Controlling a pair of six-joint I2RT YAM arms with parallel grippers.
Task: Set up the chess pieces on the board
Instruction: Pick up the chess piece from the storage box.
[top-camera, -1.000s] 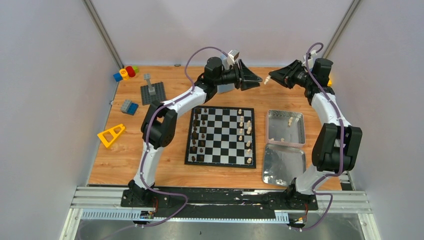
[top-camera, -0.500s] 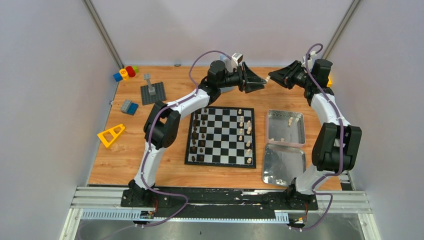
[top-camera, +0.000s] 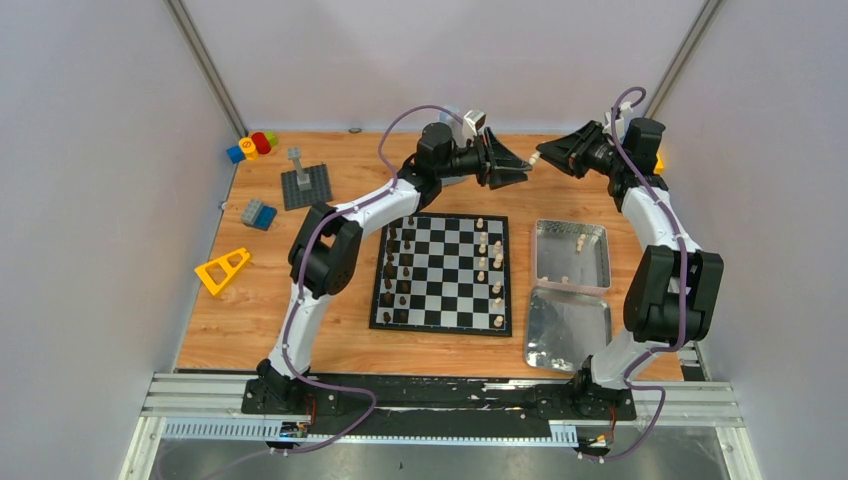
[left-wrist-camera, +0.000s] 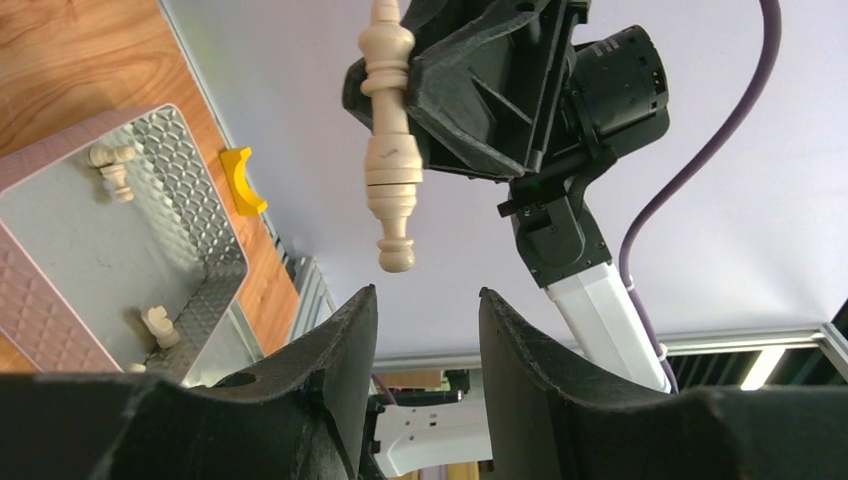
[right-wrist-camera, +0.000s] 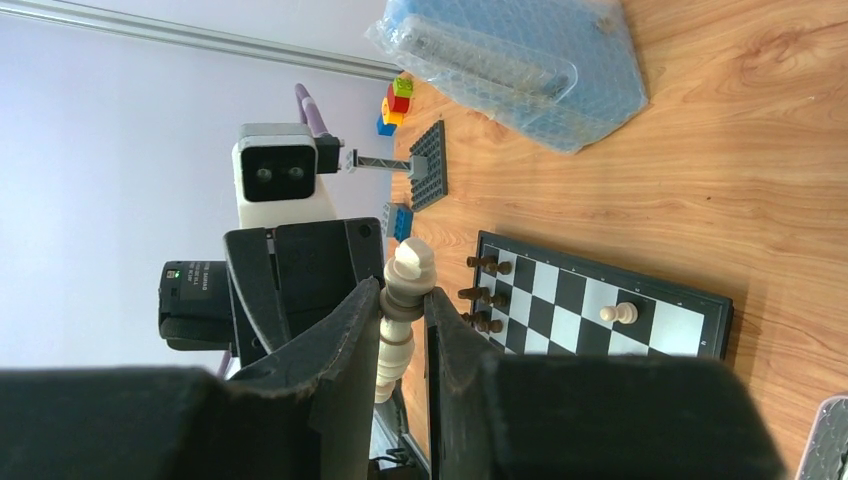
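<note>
My right gripper (top-camera: 548, 157) is shut on a cream chess piece (right-wrist-camera: 410, 262), held in the air above the far table edge. In the left wrist view the piece (left-wrist-camera: 388, 150) sticks out of the right gripper (left-wrist-camera: 400, 95), pointing at my left gripper (left-wrist-camera: 425, 295). The left gripper is open and empty, its tips just short of the piece's end; it also shows in the top view (top-camera: 522, 166). The board (top-camera: 442, 322) carries dark pieces (top-camera: 400, 270) along its left side and cream pieces (top-camera: 495, 262) along its right.
Two silver trays (top-camera: 598, 262) (top-camera: 567, 327) lie right of the board; the far one holds a few cream pieces (left-wrist-camera: 112, 165). A bagged blue box (right-wrist-camera: 520, 60) lies behind the board. Toy blocks (top-camera: 252, 145), a studded baseplate (top-camera: 305, 185) and a yellow block (top-camera: 222, 270) are at the left.
My left gripper has moved right, closing the gap to the right gripper and the piece it holds. The right gripper has barely moved.
</note>
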